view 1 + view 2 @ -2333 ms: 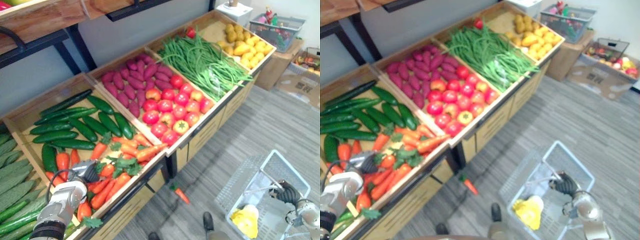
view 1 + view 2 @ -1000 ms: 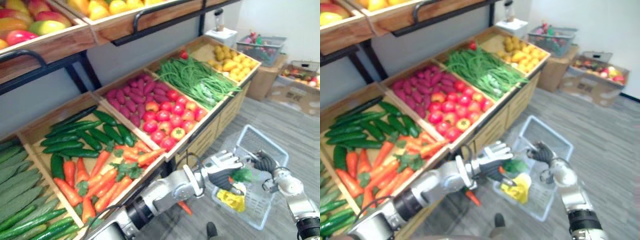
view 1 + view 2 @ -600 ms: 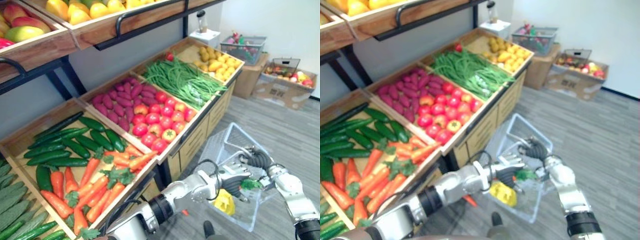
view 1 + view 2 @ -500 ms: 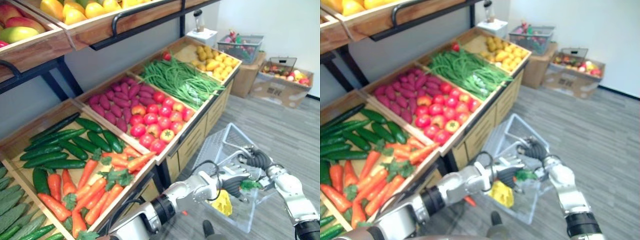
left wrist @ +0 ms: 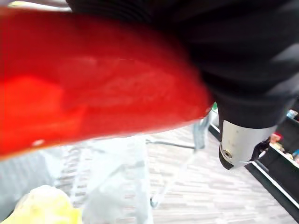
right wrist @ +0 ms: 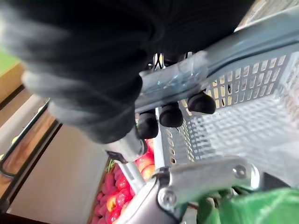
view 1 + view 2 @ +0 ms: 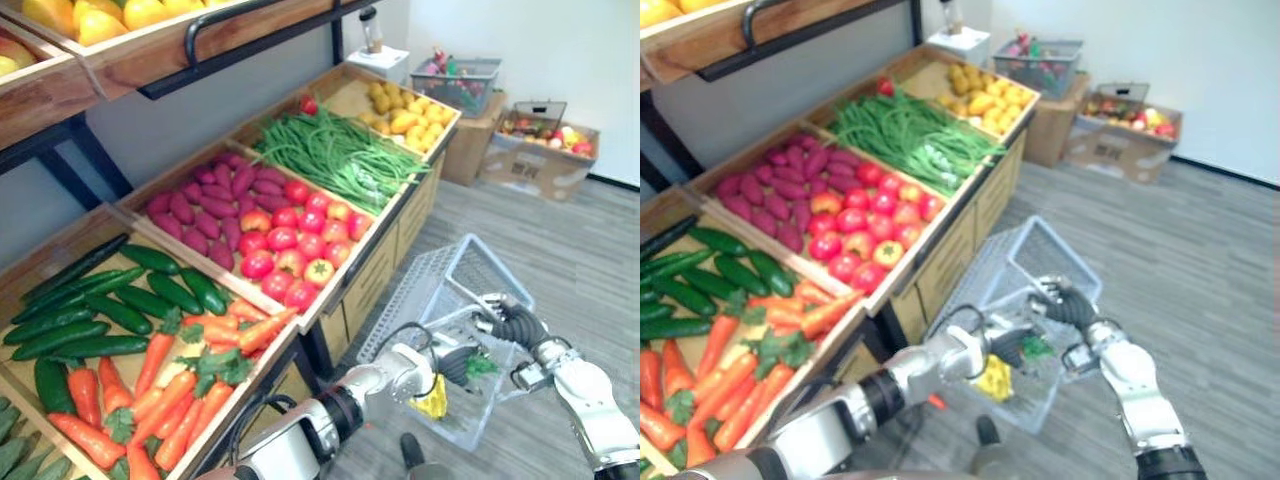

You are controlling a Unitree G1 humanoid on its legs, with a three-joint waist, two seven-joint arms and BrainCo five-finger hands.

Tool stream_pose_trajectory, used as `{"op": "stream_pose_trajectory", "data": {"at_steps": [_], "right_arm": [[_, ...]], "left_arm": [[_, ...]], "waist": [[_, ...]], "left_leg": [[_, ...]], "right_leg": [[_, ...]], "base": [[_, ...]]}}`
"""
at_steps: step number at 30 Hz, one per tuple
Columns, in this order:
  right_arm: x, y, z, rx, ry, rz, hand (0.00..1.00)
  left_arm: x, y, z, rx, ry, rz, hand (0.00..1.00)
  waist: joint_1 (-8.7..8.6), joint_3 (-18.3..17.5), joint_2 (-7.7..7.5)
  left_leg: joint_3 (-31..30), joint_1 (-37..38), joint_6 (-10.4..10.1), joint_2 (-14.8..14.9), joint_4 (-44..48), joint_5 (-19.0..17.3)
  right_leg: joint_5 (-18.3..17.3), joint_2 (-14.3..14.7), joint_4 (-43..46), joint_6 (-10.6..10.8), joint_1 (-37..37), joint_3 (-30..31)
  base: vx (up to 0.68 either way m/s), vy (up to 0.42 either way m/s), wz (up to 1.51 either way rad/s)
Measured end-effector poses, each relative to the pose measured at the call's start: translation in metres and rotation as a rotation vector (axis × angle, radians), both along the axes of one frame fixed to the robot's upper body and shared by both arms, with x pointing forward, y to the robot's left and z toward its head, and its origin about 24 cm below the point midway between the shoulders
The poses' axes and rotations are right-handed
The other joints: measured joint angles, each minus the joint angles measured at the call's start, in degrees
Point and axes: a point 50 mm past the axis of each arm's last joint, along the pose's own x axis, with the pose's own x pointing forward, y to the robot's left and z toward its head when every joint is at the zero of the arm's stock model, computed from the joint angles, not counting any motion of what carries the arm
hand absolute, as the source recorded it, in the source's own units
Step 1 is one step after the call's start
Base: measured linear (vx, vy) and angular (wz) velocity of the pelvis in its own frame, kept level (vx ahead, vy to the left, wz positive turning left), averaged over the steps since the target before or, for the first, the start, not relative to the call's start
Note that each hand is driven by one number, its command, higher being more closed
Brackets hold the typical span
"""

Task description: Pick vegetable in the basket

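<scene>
Left wrist view shows the orange carrot (image 5: 93, 84) clamped against the left hand (image 7: 455, 363), which has swung from the counter (image 7: 378, 268) into the basket (image 7: 420, 290) at lower right, its handle gripped by the right hand (image 7: 515, 325), so only letting go seems left.

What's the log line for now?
left hand: inside basket, shut on carrot | right hand: shut on basket handle | basket: yellow item inside

The carrot (image 5: 93, 84) in my left hand (image 7: 452, 362) was a red blur pressed against the wrist camera, cut off by the frame's edge. From above, my palm hid all but its green leaves (image 7: 482, 366), above the basket's inside.
</scene>
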Motion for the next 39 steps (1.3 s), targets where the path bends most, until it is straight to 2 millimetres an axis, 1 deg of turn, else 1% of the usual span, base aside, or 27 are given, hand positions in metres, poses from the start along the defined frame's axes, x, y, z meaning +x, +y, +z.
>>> {"op": "stream_pose_trajectory", "data": {"at_steps": [1, 2, 5, 7, 9, 11, 14, 22, 27, 28, 29, 30, 31, 34, 36, 38, 39], "right_arm": [[0.0, 0.001, 0.0, 0.003, -0.001, 0.004, 1.0], [-0.002, 0.0, 0.001, 0.019, -0.004, 0.006, 1.0], [-0.004, -0.005, 0.005, 0.011, -0.007, 0.017, 1.0], [-0.004, -0.007, 0.007, 0.002, -0.012, 0.019, 1.0], [-0.004, -0.007, 0.008, -0.005, -0.02, 0.019, 1.0], [-0.004, -0.005, 0.007, -0.004, -0.022, 0.023, 1.0], [-0.005, -0.004, 0.006, -0.003, -0.019, 0.021, 1.0], [-0.005, -0.006, 0.004, -0.006, -0.016, 0.008, 1.0], [-0.004, -0.012, -0.002, -0.024, -0.004, -0.027, 1.0], [-0.004, -0.016, -0.006, -0.025, 0.01, -0.049, 1.0], [-0.004, -0.019, -0.011, -0.023, 0.027, -0.07, 1.0], [-0.005, -0.021, -0.014, -0.021, 0.035, -0.082, 1.0], [-0.007, -0.024, -0.019, -0.021, 0.057, -0.102, 1.0], [-0.009, -0.026, -0.031, -0.026, 0.09, -0.134, 1.0], [-0.011, -0.028, -0.04, -0.039, 0.117, -0.154, 1.0], [-0.019, -0.038, -0.06, -0.07, 0.202, -0.212, 1.0], [-0.026, -0.042, -0.073, -0.072, 0.264, -0.244, 1.0]], "left_arm": [[0.001, 0.001, -0.001, -0.003, -0.004, 0.015, 1.0], [0.003, 0.003, -0.003, -0.006, -0.013, 0.042, 0.0], [0.007, 0.007, -0.005, -0.017, -0.056, 0.096, 0.0], [0.008, 0.004, -0.003, -0.037, -0.059, 0.119, 0.0], [0.008, 0.005, -0.002, -0.046, -0.07, 0.13, 0.0], [0.01, 0.005, -0.002, -0.043, -0.07, 0.142, 0.0], [0.011, 0.006, -0.001, -0.046, -0.071, 0.148, 0.0], [0.01, 0.005, -0.001, -0.048, -0.074, 0.135, 0.0], [0.007, -0.001, 0.005, -0.07, -0.09, 0.103, 0.0], [0.005, -0.004, 0.009, -0.086, -0.101, 0.087, 0.0], [0.004, -0.008, 0.015, -0.111, -0.113, 0.072, 0.0], [0.004, -0.008, 0.017, -0.121, -0.115, 0.073, 0.0], [0.004, -0.008, 0.02, -0.131, -0.125, 0.068, 0.0], [0.004, -0.003, 0.021, -0.114, -0.141, 0.045, 0.0], [0.002, 0.002, 0.027, -0.138, -0.155, 0.025, 0.0], [-0.007, -0.003, 0.053, -0.259, -0.22, -0.053, 0.0], [-0.015, -0.006, 0.069, -0.337, -0.252, -0.101, 0.0]], "waist": [[-0.25, 0.03, -0.04], [-0.49, 0.03, -0.04], [-0.69, -0.01, 0.02], [-0.9, -0.03, 0.06], [-0.99, -0.02, 0.04], [-1.62, -0.04, 0.07], [-2.05, -0.04, 0.08], [-2.0, -0.04, 0.1], [-1.94, -0.05, 0.1], [-1.84, -0.05, 0.1], [-1.37, -0.05, 0.11], [-1.17, -0.06, 0.12], [-0.56, -0.07, 0.13], [-0.35, -0.09, 0.17], [-0.21, -0.08, 0.16], [1.4, -0.11, 0.13], [2.07, -0.11, 0.14]], "left_leg": [[0.21, 0.04, -0.09, 0.0, 0.0, -0.11], [0.71, 0.08, -0.02, 0.01, 0.01, -0.22], [2.04, 0.08, -0.07, -0.06, 0.03, -0.57], [2.23, 0.08, -0.05, -0.05, 0.09, -0.7], [2.38, 0.06, -0.28, -0.05, 0.14, -0.89], [2.28, 0.05, -0.47, 0.02, 0.18, -1.04], [2.13, 0.05, -0.47, 0.01, 0.18, -1.18], [1.08, 0.29, -0.46, 0.05, 0.03, -1.18], [-0.95, 0.16, -0.24, -0.16, 0.01, -1.03], [-1.46, 0.15, -0.13, -0.24, 0.01, -0.95], [-1.72, 0.14, -0.1, -0.36, 0.01, -0.93], [-1.82, 0.14, -0.09, -0.4, 0.01, -0.92], [-2.18, 0.14, 0.01, -0.43, 0.0, -0.86], [-3.76, -0.01, 0.39, -0.39, 0.01, -0.57], [-4.74, -0.11, 0.57, -0.42, 0.01, -0.43], [-5.45, -0.12, 0.66, -0.59, 0.01, -0.37], [-6.21, -0.18, 0.79, -0.69, 0.01, -0.29]], "right_leg": [[0.0, 0.07, 0.0, 0.0, -0.1, 0.27], [0.02, 0.22, 0.0, 0.0, -0.4, 0.86], [0.26, 0.49, -0.05, -0.14, -1.16, 2.07], [0.27, 0.59, -0.06, -0.16, -1.37, 2.35], [0.29, 0.57, -0.06, -0.16, -1.64, 2.71], [0.3, 0.55, -0.04, -0.17, -1.65, 2.7], [0.3, 0.49, -0.05, -0.17, -1.62, 2.68], [0.24, 0.21, -0.08, -0.13, -0.81, 1.83], [-0.03, -0.43, -0.07, 0.07, 0.15, 0.06], [-0.19, -0.48, 0.03, 0.13, 0.41, -0.49], [-0.24, -0.52, 0.06, 0.17, 0.55, -0.74], [-0.25, -0.57, 0.06, 0.18, 0.61, -0.83], [-0.29, -0.67, 0.05, 0.22, 0.83, -1.13], [-0.48, -1.0, 0.05, 0.19, 1.65, -2.72], [-0.62, -1.35, 0.04, 0.24, 2.2, -3.75], [-0.74, -1.46, 0.08, 0.33, 2.59, -4.32], [-0.91, -1.67, 0.08, 0.42, 3.0, -5.04]], "base": [[0.03, -0.027, -0.21], [0.02, -0.019, -0.19], [0.03, -0.027, -0.24], [0.04, -0.034, -0.12], [0.03, -0.031, -0.1], [0.03, -0.036, -0.01], [0.02, -0.041, 0.0], [0.0, -0.048, 0.06], [-0.01, -0.048, 0.18], [-0.01, -0.043, 0.22], [-0.01, -0.043, 0.18], [-0.01, -0.038, 0.11], [0.0, -0.035, 0.19], [0.0, -0.041, 0.25], [0.0, -0.035, 0.25], [-0.01, -0.037, 0.22], [0.0, -0.028, 0.21]]}}
